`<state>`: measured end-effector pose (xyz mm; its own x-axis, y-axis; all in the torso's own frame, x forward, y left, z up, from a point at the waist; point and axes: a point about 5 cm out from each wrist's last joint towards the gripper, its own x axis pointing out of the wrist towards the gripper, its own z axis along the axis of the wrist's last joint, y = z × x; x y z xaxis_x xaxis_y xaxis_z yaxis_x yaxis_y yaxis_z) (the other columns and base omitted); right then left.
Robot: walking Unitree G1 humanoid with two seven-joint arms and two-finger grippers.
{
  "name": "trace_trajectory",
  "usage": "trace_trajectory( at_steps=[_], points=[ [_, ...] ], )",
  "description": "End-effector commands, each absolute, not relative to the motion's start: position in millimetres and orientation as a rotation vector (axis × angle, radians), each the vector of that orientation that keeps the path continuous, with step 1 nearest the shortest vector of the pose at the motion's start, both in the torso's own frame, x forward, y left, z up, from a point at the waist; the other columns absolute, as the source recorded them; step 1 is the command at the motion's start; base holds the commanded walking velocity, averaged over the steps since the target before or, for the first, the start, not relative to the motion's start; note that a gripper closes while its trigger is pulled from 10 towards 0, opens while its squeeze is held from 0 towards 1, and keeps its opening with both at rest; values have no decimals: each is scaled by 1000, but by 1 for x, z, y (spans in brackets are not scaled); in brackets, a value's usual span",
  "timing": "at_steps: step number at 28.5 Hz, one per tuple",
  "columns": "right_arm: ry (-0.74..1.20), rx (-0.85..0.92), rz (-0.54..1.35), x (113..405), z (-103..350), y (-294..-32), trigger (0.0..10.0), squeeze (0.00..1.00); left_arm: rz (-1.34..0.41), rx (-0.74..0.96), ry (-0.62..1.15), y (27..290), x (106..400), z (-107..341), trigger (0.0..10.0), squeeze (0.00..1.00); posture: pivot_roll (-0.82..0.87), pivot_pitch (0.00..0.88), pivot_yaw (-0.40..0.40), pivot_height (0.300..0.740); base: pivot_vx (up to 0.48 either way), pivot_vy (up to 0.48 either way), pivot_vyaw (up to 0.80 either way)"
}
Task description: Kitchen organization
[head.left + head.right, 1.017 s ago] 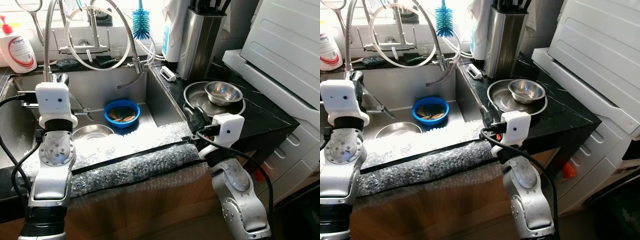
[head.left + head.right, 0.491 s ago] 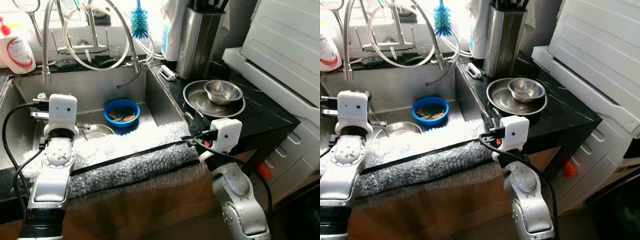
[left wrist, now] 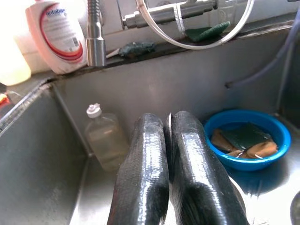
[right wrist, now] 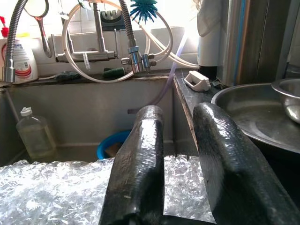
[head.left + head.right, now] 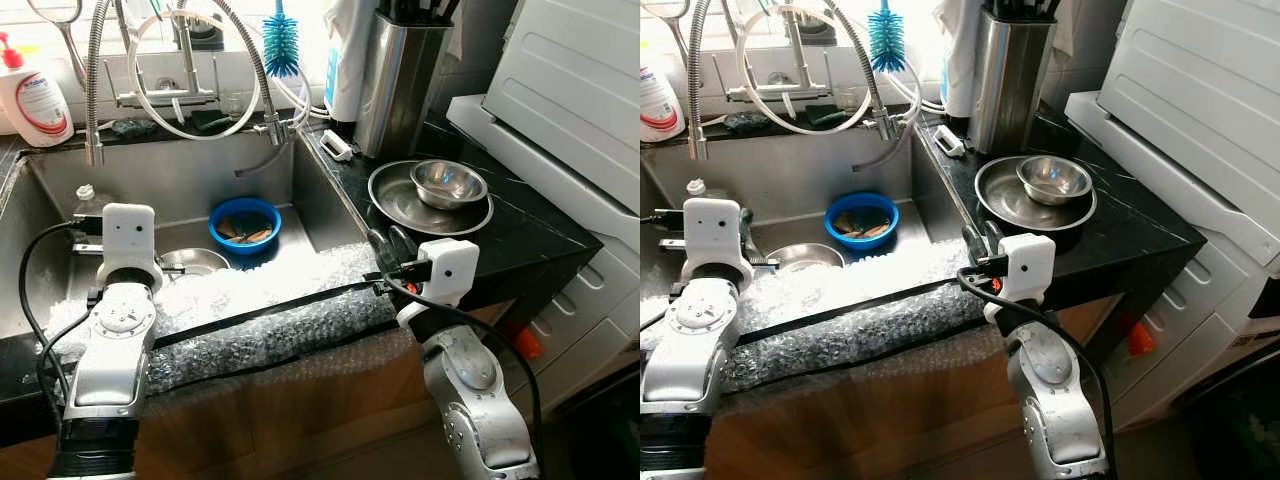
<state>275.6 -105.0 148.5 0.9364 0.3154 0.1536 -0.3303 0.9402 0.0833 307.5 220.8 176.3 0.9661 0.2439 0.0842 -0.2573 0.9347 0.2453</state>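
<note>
Hovering over the near side of the steel sink (image 5: 190, 185), the left gripper (image 3: 168, 136) had its two black fingers pressed together with nothing between them, pointing toward the back wall of the basin. Beyond those fingers a small clear bottle (image 3: 103, 140) with a white cap stood upright in the sink's far left corner, and a blue bowl (image 5: 244, 225) holding brownish scraps sat on the sink floor toward the right side, well apart from the bottle. Just beside the blue bowl, nearer the robot, a steel dish (image 5: 193, 262) lay in the basin. A sheet of bubble wrap (image 5: 270, 320) was draped over the sink's front edge and down the cabinet front. The right gripper (image 4: 180, 140) was poised above that wrap at the sink's right front corner, its fingers parted with a clear gap and empty. On the black counter (image 5: 520, 235) to the right, a small steel bowl (image 5: 447, 184) rested inside a wide steel plate (image 5: 400, 205). Behind them stood a tall steel utensil holder (image 5: 398, 85). A coiled faucet hose (image 5: 200, 60) and a blue bottle brush (image 5: 281, 45) rose behind the sink, and a white soap bottle (image 5: 32, 95) with a red label stood on the ledge at the far left. A white appliance (image 5: 570, 90) sat at the counter's right end.
</note>
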Motion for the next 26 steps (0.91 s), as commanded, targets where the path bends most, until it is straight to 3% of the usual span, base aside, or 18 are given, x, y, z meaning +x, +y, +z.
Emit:
trace_trajectory(
  at_steps=[1, 16, 17, 18, 19, 26],
  points=[
    [-139, 112, 325, 278, 151, -107, 10000, 0, 245, 255, -34, 220, 309, 174, 10000, 1000, -29, 16, -65, 727, 0, 0, 0],
    [-134, 120, 325, 279, 151, -107, 10000, 0, 242, 233, -75, 219, 308, 180, 10000, 1000, -30, 14, -67, 727, 0, 0, 0],
    [-136, 121, 324, 280, 152, -107, 10000, 0, 235, 219, -121, 219, 307, 187, 10000, 310, -30, 15, -66, 727, 0, 0, 0],
    [-137, 121, 324, 280, 152, -107, 10000, 0, 231, 210, -153, 218, 306, 192, 10000, 310, -30, 15, -66, 727, 0, 0, 0],
    [-139, 122, 323, 280, 153, -108, 10000, 0, 227, 211, -220, 219, 303, 204, 10000, 0, -31, 16, -67, 727, 0, 0, 0],
    [-151, 121, 306, 280, 155, -113, 10000, 0, 184, 266, -373, 231, 279, 230, 10000, 0, -33, 11, -62, 727, 0, 0, 0]
  ],
)
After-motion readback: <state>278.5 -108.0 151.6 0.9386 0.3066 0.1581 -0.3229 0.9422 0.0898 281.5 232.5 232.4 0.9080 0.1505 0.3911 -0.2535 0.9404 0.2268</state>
